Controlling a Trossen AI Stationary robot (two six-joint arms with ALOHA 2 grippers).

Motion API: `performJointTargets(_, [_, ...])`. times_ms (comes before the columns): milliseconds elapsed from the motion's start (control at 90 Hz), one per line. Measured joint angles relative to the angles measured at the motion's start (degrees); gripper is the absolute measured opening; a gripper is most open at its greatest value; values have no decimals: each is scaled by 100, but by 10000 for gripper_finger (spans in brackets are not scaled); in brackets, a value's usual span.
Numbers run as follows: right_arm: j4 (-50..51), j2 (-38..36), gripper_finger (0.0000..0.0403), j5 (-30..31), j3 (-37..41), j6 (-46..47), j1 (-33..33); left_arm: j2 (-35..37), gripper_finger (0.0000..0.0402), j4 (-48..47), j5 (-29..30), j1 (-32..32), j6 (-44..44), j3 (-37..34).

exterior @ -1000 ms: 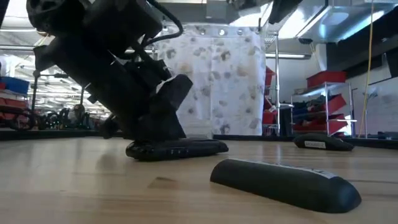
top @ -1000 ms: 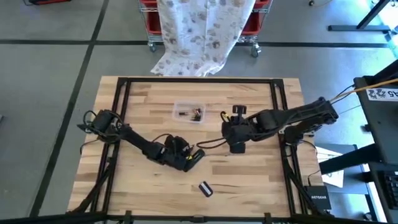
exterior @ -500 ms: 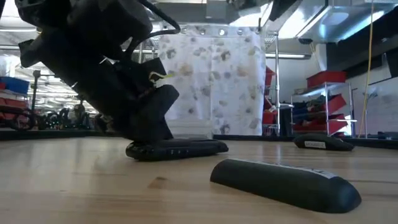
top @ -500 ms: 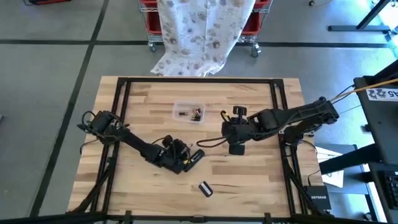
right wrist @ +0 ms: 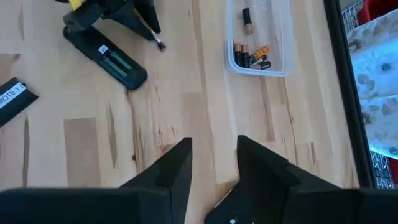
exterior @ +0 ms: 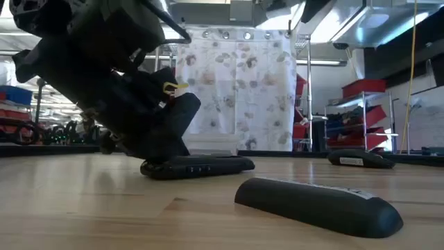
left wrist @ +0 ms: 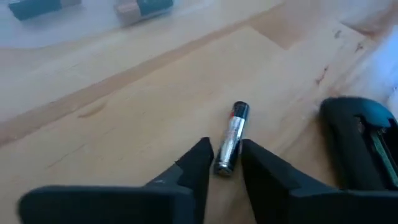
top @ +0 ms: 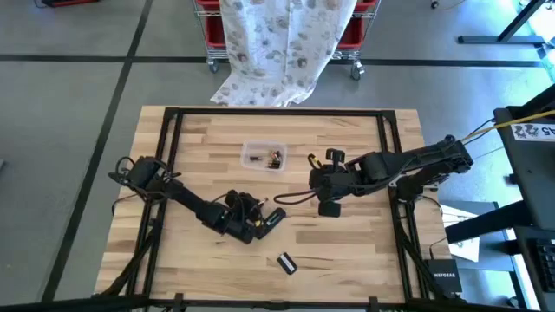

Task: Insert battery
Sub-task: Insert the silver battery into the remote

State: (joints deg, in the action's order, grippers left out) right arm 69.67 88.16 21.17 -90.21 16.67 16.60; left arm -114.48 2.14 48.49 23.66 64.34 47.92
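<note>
Left end effector [left wrist: 222, 163] sits low on the worktop, its fingers narrowly parted with one end of the small silver-and-black cylindrical battery [left wrist: 230, 138] between the tips. Can't confirm from the wrist view whether the pads are actually pinching it or just straddling it.

Landmark: the black plastic remote control with open battery bay [top: 270, 218]. The battery lies on the wood just beside the remote — not in the bay yet.

Risks from here:
- The battery is a smooth metal cylinder held only at one end; it could pivot or roll out when lifted.
- The bay is a narrow slot, so a tilted battery would jam on the rim or skid the light remote across the wood.
- Polarity — can't tell from here which end leads.

Right end effector [right wrist: 213, 163] hangs above the worktop, well apart from the remote toward the far right, fingers open and empty.

Clear plastic tray of spare batteries [top: 264, 156] sits beyond the remote, toward the far edge. Black battery cover [top: 286, 263], slightly curved and matte, lies on the near side of the remote. Worktop [top: 364, 251] is pale laminated wood planks — smooth, low friction, so loose parts slide easily.
</note>
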Motion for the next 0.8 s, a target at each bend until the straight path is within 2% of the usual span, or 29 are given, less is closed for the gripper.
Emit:
performJointTargets(89, [-22, 4, 110, 10, 0, -35, 0, 16, 16, 23, -68, -28, 311, -2])
performJointTargets(278, [-11, -27, 110, -35, 0, -195, 0, 369, 7, -88, -440, -52, 616, -24])
performJointTargets(622, [-163, -65, 110, 168, 35, -329, -10, 1751, 3, -548, -1169, 19, -549, -33])
performJointTargets(800, [-825, -108, 110, -238, 529, -459, -9, 2413, 2, -526, -1207, 232, -920, -28])
